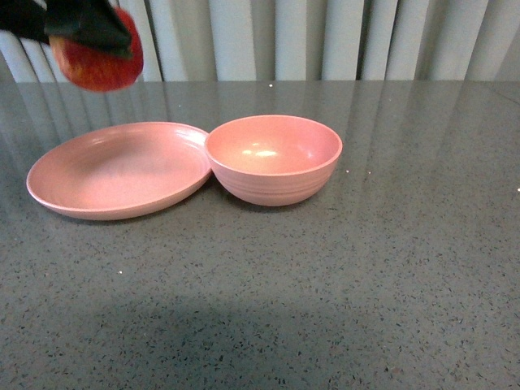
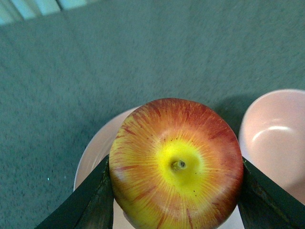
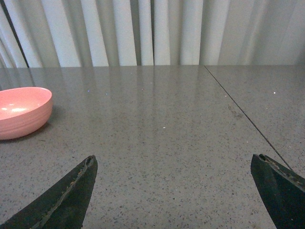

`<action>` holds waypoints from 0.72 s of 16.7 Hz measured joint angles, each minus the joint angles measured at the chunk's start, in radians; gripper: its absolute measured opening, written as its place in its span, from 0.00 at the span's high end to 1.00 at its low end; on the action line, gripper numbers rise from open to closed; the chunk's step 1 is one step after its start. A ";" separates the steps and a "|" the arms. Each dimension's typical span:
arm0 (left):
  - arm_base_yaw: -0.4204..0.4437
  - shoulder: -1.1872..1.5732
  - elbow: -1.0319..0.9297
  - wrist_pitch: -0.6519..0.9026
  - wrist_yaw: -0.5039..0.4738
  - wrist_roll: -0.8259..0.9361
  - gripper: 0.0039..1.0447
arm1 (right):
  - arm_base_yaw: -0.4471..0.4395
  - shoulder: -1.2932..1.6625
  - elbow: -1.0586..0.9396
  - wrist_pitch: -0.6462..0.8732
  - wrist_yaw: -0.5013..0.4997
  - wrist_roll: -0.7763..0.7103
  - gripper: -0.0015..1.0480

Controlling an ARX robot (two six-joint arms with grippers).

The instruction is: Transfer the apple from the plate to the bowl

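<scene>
Front view shows you the apple (image 1: pixel 97 61) up in the air at the upper left, pinched in the jaws of the left gripper (image 1: pixel 88 32) and hanging over the far left part of the plate (image 1: pixel 57 195). The plate sits on the desk (image 1: pixel 366 284), its rim touching the bowl (image 1: pixel 272 187) to its right. Your right gripper (image 3: pixel 172 164) has its jaws spread wide above the desk.

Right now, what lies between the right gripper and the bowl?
Only bare grey tabletop separates the right gripper and the bowl; the right wrist view shows it.
</scene>
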 joint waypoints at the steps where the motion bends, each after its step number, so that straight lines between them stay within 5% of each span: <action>1: -0.013 -0.014 0.008 0.000 0.000 0.002 0.39 | 0.000 0.000 0.000 0.000 0.000 0.000 0.06; 5: -0.113 -0.053 0.034 -0.008 -0.008 0.008 0.39 | 0.000 0.000 0.000 0.000 0.000 0.000 0.06; 8: -0.282 0.033 0.066 0.011 -0.035 0.006 0.40 | 0.000 0.000 0.000 0.000 0.000 0.000 0.06; 12: -0.322 0.072 0.066 0.013 -0.035 0.007 0.40 | 0.000 0.000 0.000 0.000 0.000 0.000 0.06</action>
